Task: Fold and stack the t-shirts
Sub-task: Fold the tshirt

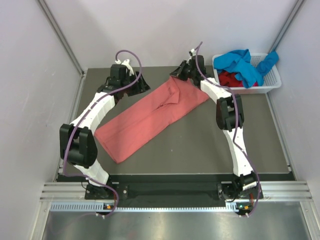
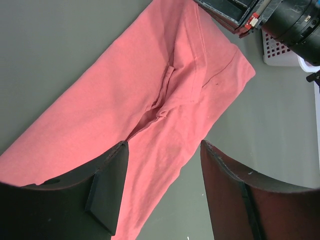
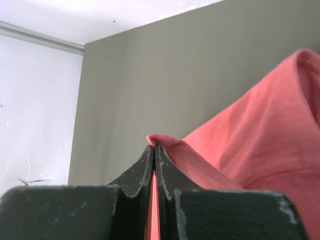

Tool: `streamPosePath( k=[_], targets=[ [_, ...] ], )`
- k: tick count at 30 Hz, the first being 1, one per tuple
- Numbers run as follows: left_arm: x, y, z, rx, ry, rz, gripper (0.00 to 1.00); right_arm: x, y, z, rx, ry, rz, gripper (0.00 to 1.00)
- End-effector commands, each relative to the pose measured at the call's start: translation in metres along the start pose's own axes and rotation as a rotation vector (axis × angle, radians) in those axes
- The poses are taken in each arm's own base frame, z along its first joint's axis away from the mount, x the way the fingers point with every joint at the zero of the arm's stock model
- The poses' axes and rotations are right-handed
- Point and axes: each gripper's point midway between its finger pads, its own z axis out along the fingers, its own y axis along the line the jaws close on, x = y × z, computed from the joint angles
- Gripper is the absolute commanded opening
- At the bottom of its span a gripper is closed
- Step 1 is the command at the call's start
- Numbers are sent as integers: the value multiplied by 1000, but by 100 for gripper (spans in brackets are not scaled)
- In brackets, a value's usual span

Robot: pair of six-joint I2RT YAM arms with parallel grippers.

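The salmon-pink t-shirt (image 1: 150, 117) lies folded into a long strip, diagonal across the mat from near left to far right. My right gripper (image 1: 177, 73) is shut on a fold at its far edge; the right wrist view shows the cloth (image 3: 250, 150) pinched between the tips of that gripper (image 3: 155, 148). My left gripper (image 1: 141, 85) hovers open and empty at the strip's far left side. In the left wrist view it (image 2: 162, 167) is over the shirt (image 2: 150, 85). A bright blue shirt (image 1: 245, 62) and a dark red shirt (image 1: 231, 79) lie in the basket.
The white slotted basket (image 1: 272, 82) stands at the far right corner of the mat; a part of it (image 2: 277, 50) shows in the left wrist view. The right arm's wrist (image 2: 280, 17) is close above the shirt's far end. White walls enclose the back and sides.
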Motion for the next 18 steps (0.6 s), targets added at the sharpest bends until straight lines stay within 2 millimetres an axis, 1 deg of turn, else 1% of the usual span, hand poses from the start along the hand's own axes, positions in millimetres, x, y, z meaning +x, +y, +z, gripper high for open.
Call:
streamPosePath(
  k=[1,10,17,18],
  targets=[
    [-30,-20,-22,50,-89,24,64,-9,19,9,-65,-36,-16,0],
    [-33,-18,-26,49,-91,27,64,-5,-4,15,-29,-36,12,0],
    [-32,-16,-26,53,-86,24,64,-10,-24,11,11,-51,24,0],
    [-32,-16,-26,53,-86,23,64,-14,-29,9,17,-57,29,0]
  ],
)
